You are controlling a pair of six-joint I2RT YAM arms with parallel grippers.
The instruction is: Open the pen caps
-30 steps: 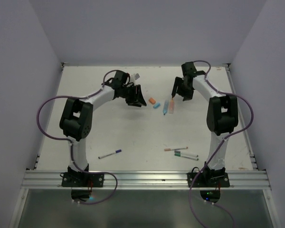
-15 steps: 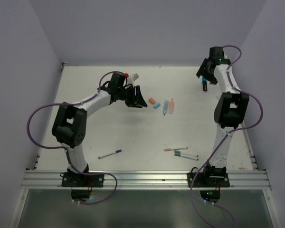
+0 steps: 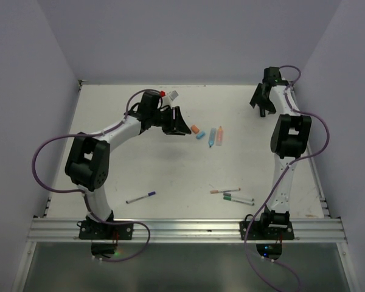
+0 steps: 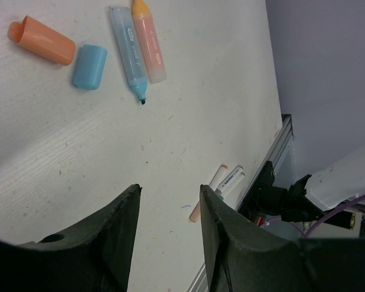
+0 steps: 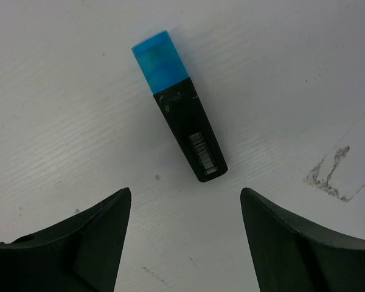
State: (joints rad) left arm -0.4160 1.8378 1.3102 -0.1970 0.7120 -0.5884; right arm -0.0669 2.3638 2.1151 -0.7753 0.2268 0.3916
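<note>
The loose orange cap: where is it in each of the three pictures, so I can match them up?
Top external: orange cap on the far half of the table, left end of the small coloured row.
Left wrist: top left corner, lying on its side.
Right wrist: not in it; only a black highlighter shows.
Shared landmark: the light blue cap right beside it, in the top and left wrist views.

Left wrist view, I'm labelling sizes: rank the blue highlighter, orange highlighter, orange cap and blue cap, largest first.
1. blue highlighter
2. orange highlighter, tip at the frame edge, so that pair is unsure
3. orange cap
4. blue cap
</note>
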